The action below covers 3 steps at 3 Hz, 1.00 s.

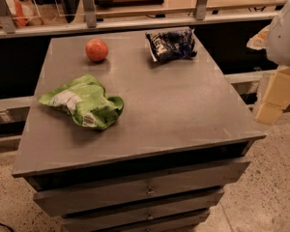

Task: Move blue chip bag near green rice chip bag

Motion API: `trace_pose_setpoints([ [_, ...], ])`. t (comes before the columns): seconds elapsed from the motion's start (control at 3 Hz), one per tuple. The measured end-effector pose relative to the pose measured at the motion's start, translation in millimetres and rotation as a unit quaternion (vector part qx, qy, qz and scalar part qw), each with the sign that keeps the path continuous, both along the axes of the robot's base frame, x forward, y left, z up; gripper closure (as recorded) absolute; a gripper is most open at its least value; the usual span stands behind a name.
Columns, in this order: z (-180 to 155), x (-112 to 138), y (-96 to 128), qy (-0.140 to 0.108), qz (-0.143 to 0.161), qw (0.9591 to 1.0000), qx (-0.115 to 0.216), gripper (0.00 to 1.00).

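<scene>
Desk (183, 110): a grey, flat-topped unit that fills most of the view. It has stacked drawers (135, 190) below its front edge, each with a small knob.
Robot arm (287, 33): a white rounded shell with pale beige segments beneath it. It stands beyond the desk's right edge, about level with the far right corner, and hangs over the floor rather than the top.
Claw (270, 105): the lowest beige part of the arm, off the desk's right edge at mid-depth. It is well apart from all three things and touches none of them. Whether it is released or clenched cannot be told.
Green rice chip bag (84, 102): bright lime, crumpled, with white label patches. It lies flat near the left edge, roughly halfway between the front and back edges.
Blue chip bag (170, 44): dark navy foil with white lettering and a white edge. It lies near the back edge toward the far right corner, well apart from the green bag.
Fruit (96, 50): round and orange-red. It sits near the back edge toward the far left corner, behind the green bag and left of the navy one.
</scene>
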State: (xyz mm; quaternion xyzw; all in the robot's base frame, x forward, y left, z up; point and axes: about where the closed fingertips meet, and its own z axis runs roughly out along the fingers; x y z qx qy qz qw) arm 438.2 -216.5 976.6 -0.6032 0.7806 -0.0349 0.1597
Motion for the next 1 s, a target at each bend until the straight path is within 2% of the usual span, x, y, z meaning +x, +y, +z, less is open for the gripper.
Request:
trace_pose_setpoints([
  [0.33,0.0,0.0,0.0,0.000,0.000,1.0000,0.000,0.00],
  [0.67,4.7,14.7,-5.3,-0.037,-0.004,0.9983,0.045,0.00],
  [1.0,14.9,58.1,-40.1,-0.121,-0.016,0.9828,0.138,0.00],
])
